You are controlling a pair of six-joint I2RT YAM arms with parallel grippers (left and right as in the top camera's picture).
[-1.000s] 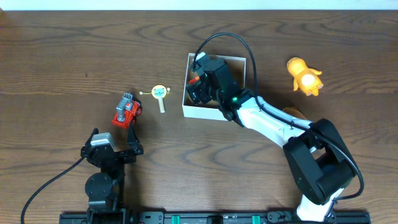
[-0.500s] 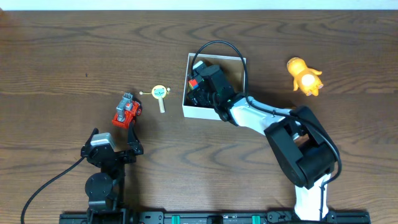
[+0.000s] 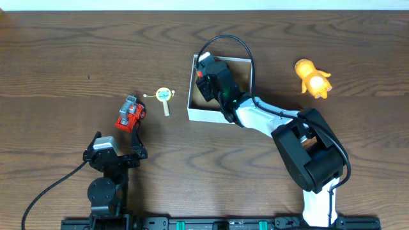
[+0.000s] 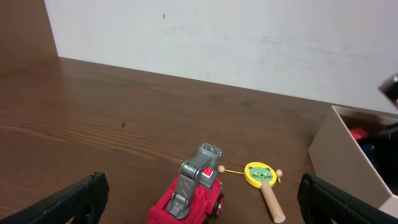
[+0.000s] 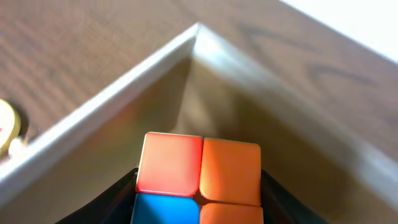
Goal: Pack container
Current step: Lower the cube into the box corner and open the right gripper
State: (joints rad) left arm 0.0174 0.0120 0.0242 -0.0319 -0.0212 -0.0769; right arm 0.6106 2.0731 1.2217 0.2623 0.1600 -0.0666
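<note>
Right wrist, color cube [image 5: 199, 177] in container [image 5: 267, 81], R jaws flanking it (grip unclear), L jaws wide apart.

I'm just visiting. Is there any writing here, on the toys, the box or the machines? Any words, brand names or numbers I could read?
None: no word, number or brand mark can be read in any view.
Puzzle cube: plain coloured squares only.
Round rattle: a drawn face, no letters.
Red truck, orange toy, box: no markings show.
</note>
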